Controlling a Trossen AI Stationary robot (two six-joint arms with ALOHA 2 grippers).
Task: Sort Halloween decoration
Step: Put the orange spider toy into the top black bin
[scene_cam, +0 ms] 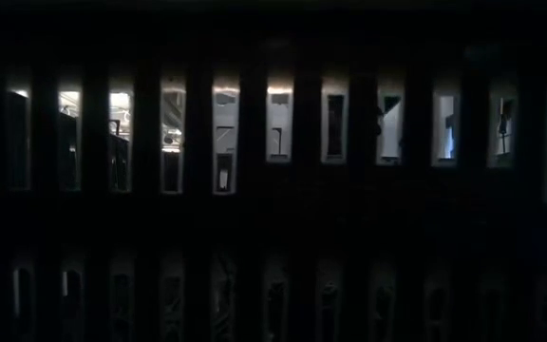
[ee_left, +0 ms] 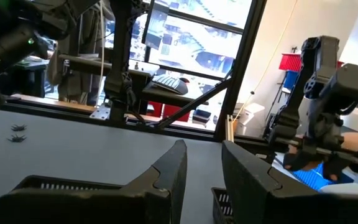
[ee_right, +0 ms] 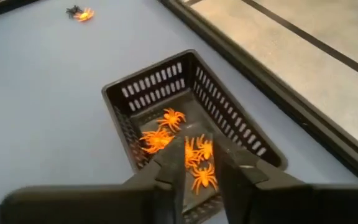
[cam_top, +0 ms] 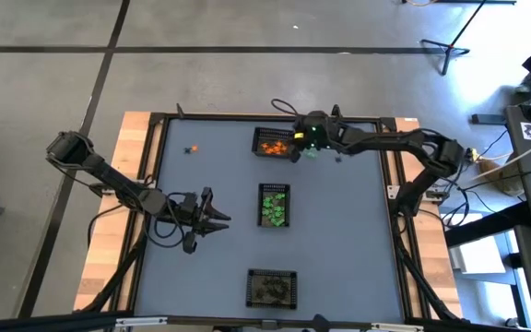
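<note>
Over the black mesh basket [ee_right: 191, 118] of tiny orange plastic spiders [ee_right: 166, 134], the right tool [ee_right: 201, 171] hangs slightly parted, apparently empty. Several strays [ee_right: 79, 12] lie loose on the grey worktop [ee_right: 42, 112]: featherlight, spindly, best pinched across the body. The left tool [ee_left: 202, 167] waits part-open.

Grey table [cam_top: 339, 240], three baskets [cam_top: 274, 144], trinkets [cam_top: 191, 148]

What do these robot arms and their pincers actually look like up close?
Both arms are dark, almost black, built from slim jointed segments with black cables looping alongside. The left gripper ends in two flat, wedge-shaped matte black fingers. The right gripper has the same pair of dark fingers, and a small green light glows on its wrist. A small yellow marking is visible there too.
</note>
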